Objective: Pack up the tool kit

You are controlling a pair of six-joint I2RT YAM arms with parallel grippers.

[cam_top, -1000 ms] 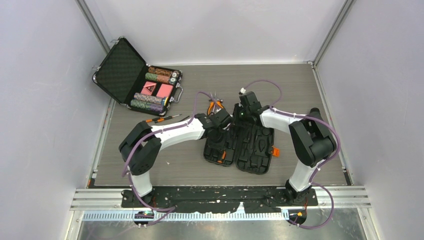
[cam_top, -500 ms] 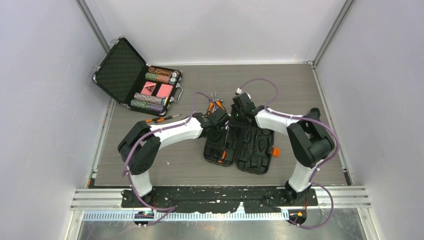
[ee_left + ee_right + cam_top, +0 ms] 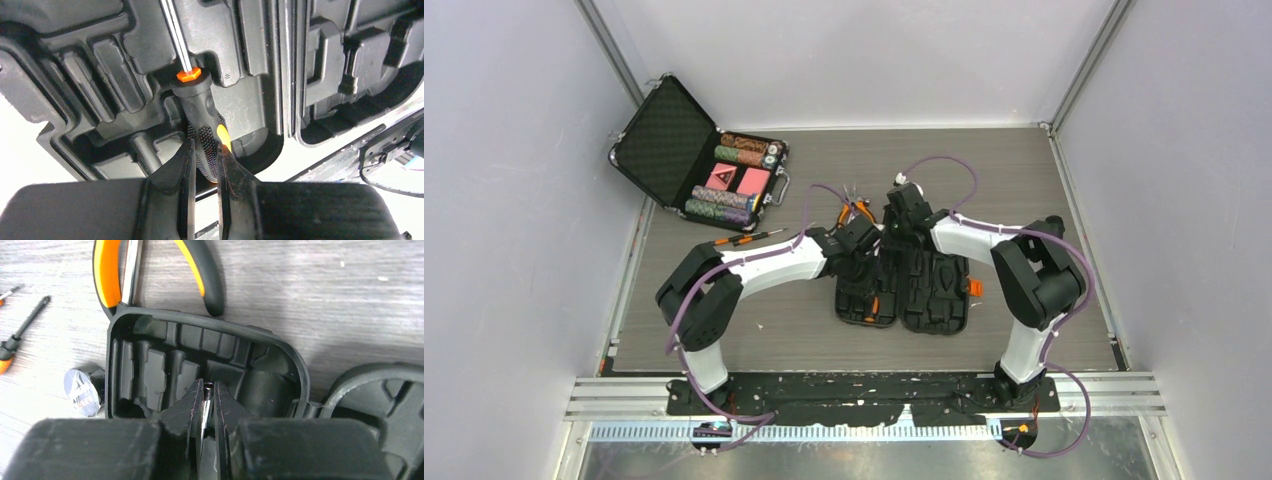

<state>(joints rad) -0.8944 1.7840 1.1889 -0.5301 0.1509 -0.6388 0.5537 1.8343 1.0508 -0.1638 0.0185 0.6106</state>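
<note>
The case has swung round under the two arms. A second ago it lay at a slant on the table, and now it sits nearly square to the near edge, with its orange latch a little farther from the arm bases. The right arm has also drawn in slightly leftward, and the two wrists are still close together over the far end of the open case.

The left gripper is nearly closed on the black-and-orange handle of a screwdriver, which runs away from the fingers and lies in a moulded slot directly ahead of them. The right gripper has its fingers almost together on a thin strip of bright metal. That is most likely the shaft of the same screwdriver, though the view does not settle it. Just below and ahead of those fingers is the ribbed end of the case's left half.

My reading is that seating this tool turned the case, and the tool looks to be in its slot but not yet let go. The pliers lie on the table just beyond the right gripper, and another screwdriver lies well out past the left arm's far side — both unpacked.
</note>
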